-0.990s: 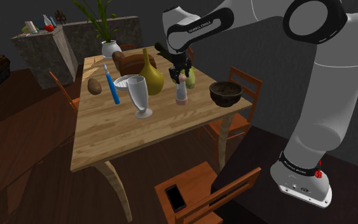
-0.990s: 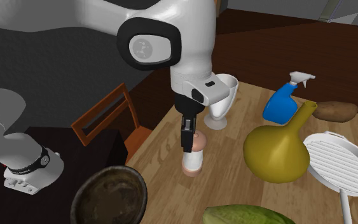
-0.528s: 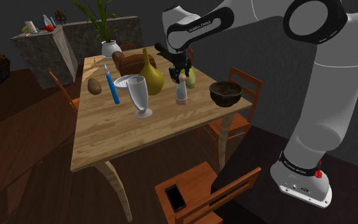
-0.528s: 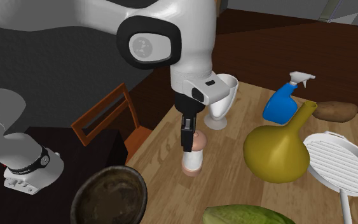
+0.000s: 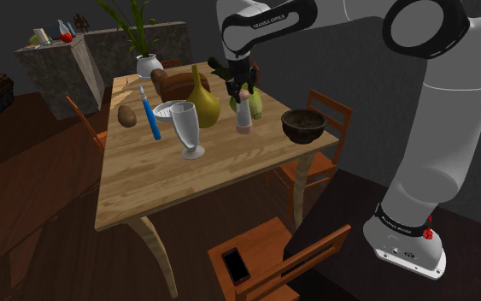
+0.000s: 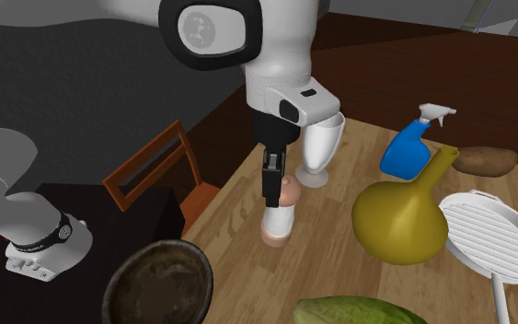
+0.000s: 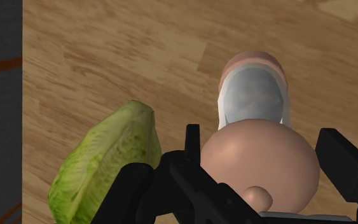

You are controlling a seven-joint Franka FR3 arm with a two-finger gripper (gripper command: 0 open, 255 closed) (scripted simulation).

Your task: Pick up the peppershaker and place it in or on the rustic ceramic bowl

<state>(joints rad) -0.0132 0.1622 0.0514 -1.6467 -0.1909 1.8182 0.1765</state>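
Observation:
The pepper shaker (image 5: 243,112), pinkish with a pale middle band and a rounded top, hangs just above the wooden table (image 5: 187,175), slightly tilted. My gripper (image 5: 241,89) is shut on its head. In the second exterior view a black finger (image 6: 270,180) presses the side of the shaker (image 6: 280,219). In the wrist view the gripper (image 7: 264,139) clasps the shaker's head (image 7: 260,170) on both sides. The dark rustic bowl (image 5: 303,125) stands at the table's corner, to the shoulder view's right of the shaker; in the second exterior view the bowl (image 6: 158,283) lies at the lower left.
A lettuce (image 7: 107,167) lies close beside the shaker. A yellow gourd vase (image 5: 202,101), a glass goblet (image 5: 190,128), a blue spray bottle (image 5: 149,115), a potato (image 5: 127,115) and a white grill pan (image 6: 487,235) crowd the table. Wooden chairs (image 5: 315,167) flank the table.
The gripper has risen with the pepper shaker, which has come off the table and tilted slightly. The arm's wrist has moved up.

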